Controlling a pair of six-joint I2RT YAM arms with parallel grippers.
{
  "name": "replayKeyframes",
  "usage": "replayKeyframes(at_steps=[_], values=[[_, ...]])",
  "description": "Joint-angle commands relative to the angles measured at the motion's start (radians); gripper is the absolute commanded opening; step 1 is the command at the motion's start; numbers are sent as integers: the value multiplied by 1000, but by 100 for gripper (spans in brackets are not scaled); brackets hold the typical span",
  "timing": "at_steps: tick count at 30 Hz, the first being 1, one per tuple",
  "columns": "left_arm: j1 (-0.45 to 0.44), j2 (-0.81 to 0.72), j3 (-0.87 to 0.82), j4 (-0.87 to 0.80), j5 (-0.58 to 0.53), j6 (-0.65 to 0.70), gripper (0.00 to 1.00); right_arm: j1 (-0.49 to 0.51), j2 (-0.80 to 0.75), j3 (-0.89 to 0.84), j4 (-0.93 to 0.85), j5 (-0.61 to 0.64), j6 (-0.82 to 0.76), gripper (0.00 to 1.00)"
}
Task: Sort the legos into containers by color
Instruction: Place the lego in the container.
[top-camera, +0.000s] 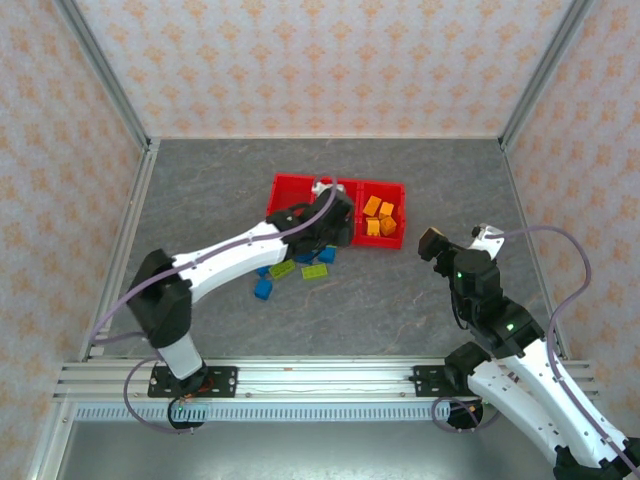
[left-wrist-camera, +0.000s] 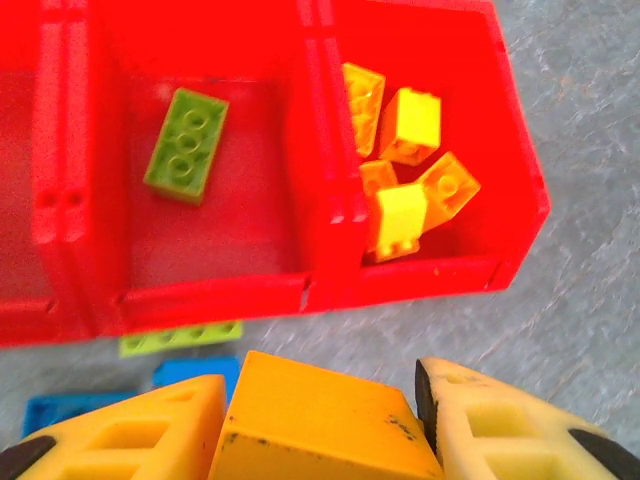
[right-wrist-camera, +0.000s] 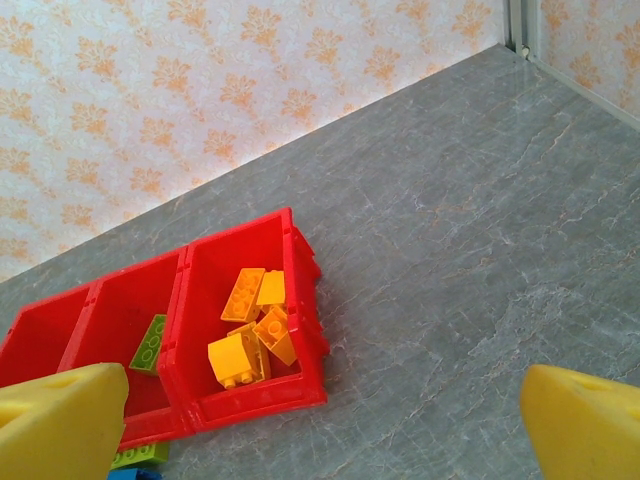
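Here, left fingers (left-wrist-camera: 130, 435) clamped on an orange-yellow lego (left-wrist-camera: 320, 415) near the red tray (left-wrist-camera: 400, 285), perhaps 5 orange-yellow legos (left-wrist-camera: 410, 125) in its right bin, 1 lime lego (left-wrist-camera: 186, 145) in the middle, blue and lime legos (top-camera: 282, 268) loose on the counter (top-camera: 400, 300), right fingers (right-wrist-camera: 60, 420) wide, empty.

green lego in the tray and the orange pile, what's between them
The red divider between their two compartments, plain in the left wrist view.
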Motion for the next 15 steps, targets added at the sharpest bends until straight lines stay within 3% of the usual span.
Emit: replayKeyframes(at_steps=[1, 8, 15], values=[[-1, 107, 116, -43, -9, 34, 21, 6, -1, -6, 7, 28, -4, 100], [0, 340, 382, -64, 23, 71, 25, 6, -2, -7, 8, 21, -8, 100], [2, 474, 559, -50, 19, 129, 31, 7, 0, -9, 11, 17, -9, 100]])
